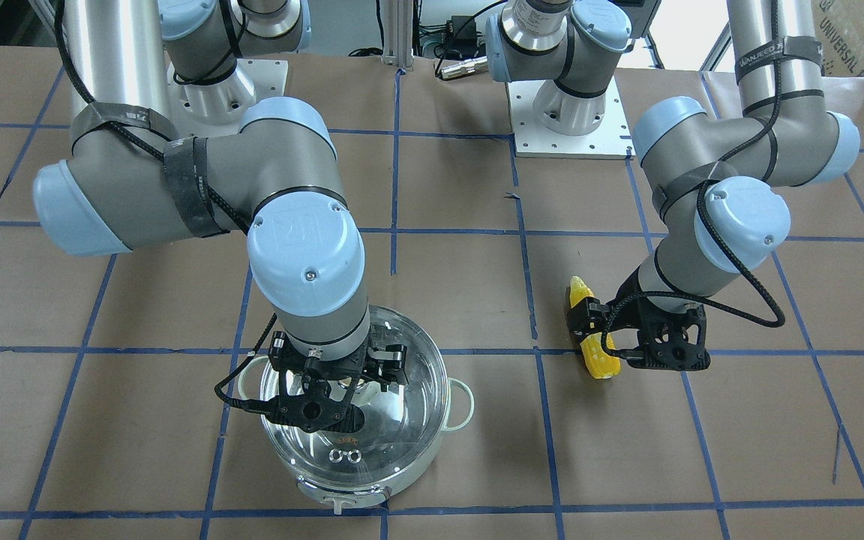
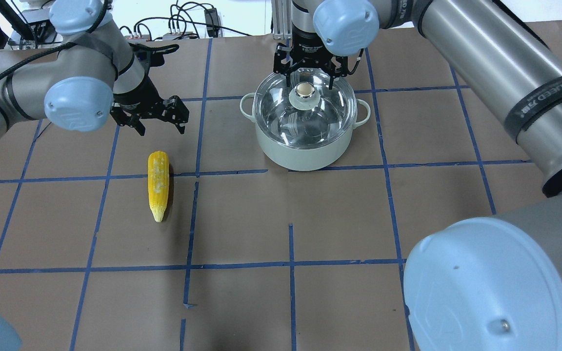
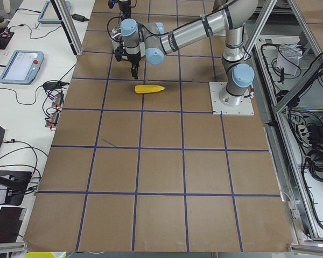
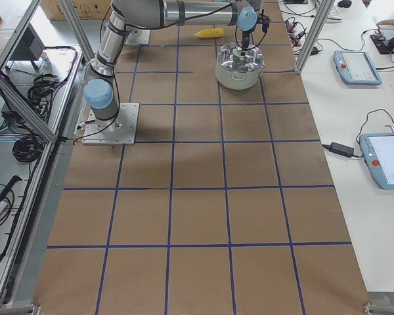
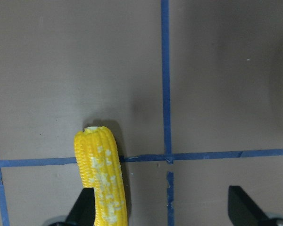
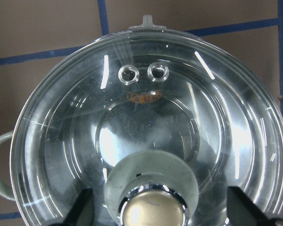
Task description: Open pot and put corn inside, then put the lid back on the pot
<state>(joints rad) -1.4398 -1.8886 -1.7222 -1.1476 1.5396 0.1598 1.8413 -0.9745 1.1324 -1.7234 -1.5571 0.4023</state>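
1. Nothing in the task looks finished. The lid [image 2: 281,114] sits closed on the pot [image 2: 305,156], and the corn [image 2: 158,183] lies flat on the tabletop [image 2: 339,219], well apart from the pot on the robot's left side.

2. The right hand [image 2: 309,82] hangs over the lid's centre. It is spread wide, with one finger on each side of the cream-topped knob [image 2: 304,90]. The right wrist view shows clear space between each fingertip and the knob, so nothing is gripped.

3. The left hand [image 2: 161,127] is also spread wide and holds nothing. It hovers near the blunt end of the corn, whose pointed tip faces the robot.

4. In the left wrist view the corn lies close to one fingertip rather than centred between the two. I cannot tell from that view whether they touch.

5. I judge this the opening step. What is left:
   - close on the knob and lift the lid off
   - pick up the corn and set it in the pot
   - put the lid back on the pot
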